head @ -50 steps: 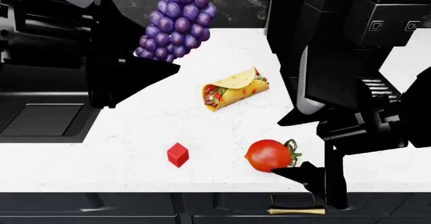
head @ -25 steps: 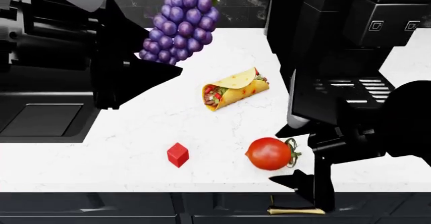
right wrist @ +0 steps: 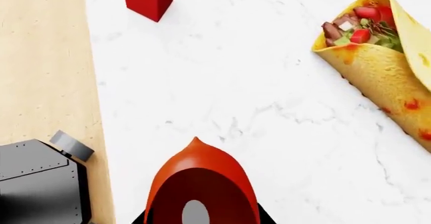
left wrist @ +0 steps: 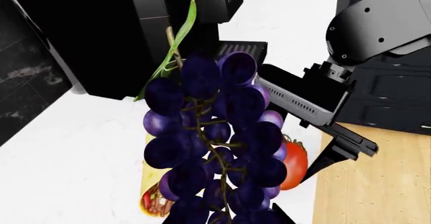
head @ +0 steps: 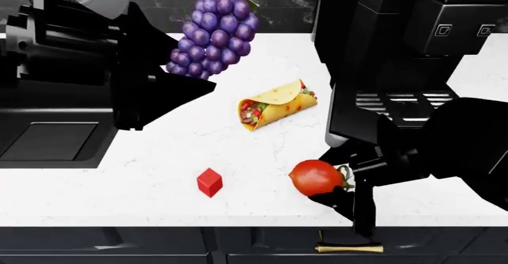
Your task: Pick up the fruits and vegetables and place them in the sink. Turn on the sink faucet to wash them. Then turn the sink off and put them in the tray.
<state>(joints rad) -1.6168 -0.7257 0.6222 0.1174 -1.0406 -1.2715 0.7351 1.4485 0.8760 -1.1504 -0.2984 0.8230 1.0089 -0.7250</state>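
Your right claw [head: 337,184] brackets the tomato [head: 316,178] on the worktop [head: 159,157], jaws closed on it, 1 each side (pinching it). Your left claw [head: 190,77] holds the grapes [head: 214,35] aloft, sink [head: 47,142] lying to their left.

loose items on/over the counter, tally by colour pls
Red: 2, the tomato and the small cube
Purple: 1, the grapes, lifted off the counter at the left end effector
Yellow: 1, the tortilla wrap
Total: 4
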